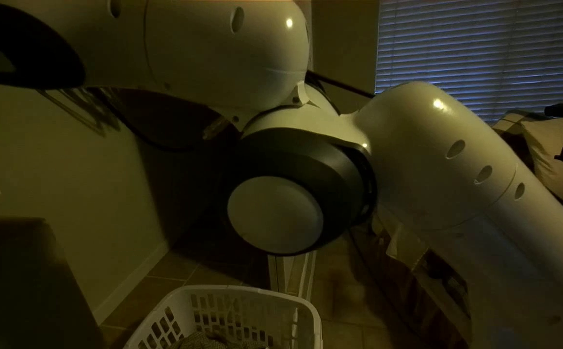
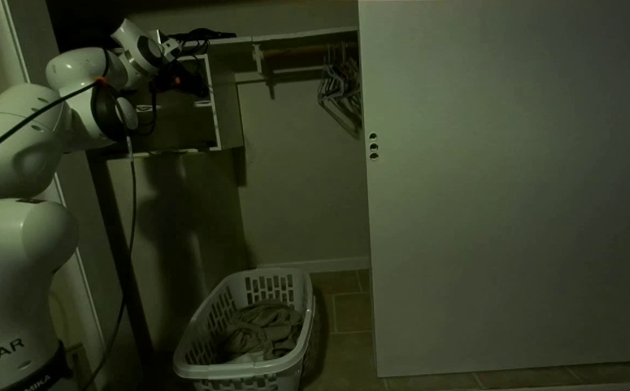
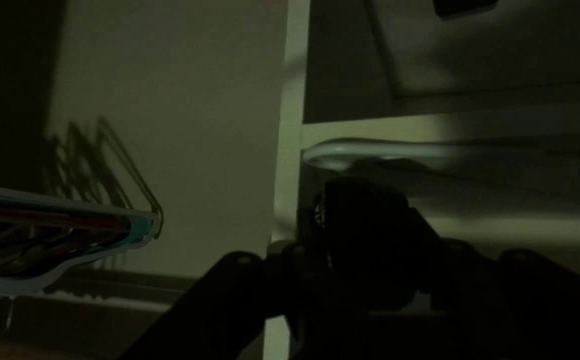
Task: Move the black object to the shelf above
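Looks like you've got it pinched, but man, it's dark

So in the wrist view, your gripper (image 3: 367, 245) seems to have the black object (image 3: 364, 215). The fingers (image 3: 427, 257) sit one on each side and look closed up against it. I can't tell you what the thing actually is, and there's some pale lettering (image 3: 319, 212) along one edge that's too blurry for me to read.

As for where that is: in an exterior view your arm (image 2: 16, 168) reaches over to the white shelf unit (image 2: 230, 114), with the gripper at its upper compartment, near the side panel. Gripper and object blend into one dark blob there, with a little red light (image 2: 177, 81) showing. Whether it's inside the compartment or just in front, I can't tell, and same for whether it's touching anything. Over it you've got the top shelf (image 2: 304, 35), with some dark gear (image 2: 203, 35) lying on it.

The wrist view also catches a long white thing (image 3: 349, 148) just past the object in the frame, plus hangers (image 3: 141, 229) over on the left of that view.

Lower down there's a white laundry basket (image 2: 239, 371) in both exterior views, with crumpled cloth (image 2: 266, 326) in it. You've also got a big pale door panel (image 2: 510, 190) next to the hangers, and window blinds (image 1: 480, 48) behind your arm.
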Action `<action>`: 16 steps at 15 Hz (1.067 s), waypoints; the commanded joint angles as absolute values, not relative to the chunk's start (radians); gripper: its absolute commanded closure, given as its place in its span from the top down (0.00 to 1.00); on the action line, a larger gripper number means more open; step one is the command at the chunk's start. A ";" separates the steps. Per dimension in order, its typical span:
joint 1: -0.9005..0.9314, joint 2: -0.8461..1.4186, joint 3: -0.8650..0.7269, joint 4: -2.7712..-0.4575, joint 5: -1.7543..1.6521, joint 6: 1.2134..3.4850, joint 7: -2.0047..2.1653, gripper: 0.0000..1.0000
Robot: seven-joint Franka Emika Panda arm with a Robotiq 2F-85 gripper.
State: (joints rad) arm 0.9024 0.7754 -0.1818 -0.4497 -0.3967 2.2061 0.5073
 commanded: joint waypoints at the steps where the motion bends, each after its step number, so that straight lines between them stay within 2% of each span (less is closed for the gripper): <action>1: 0.860 0.792 -0.108 -0.451 -0.306 2.338 0.405 0.20; 16: 0.759 0.833 0.101 -0.447 -0.096 2.421 0.035 0.20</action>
State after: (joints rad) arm 0.7771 0.8218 0.0603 -0.4539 -0.1459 2.3922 0.1176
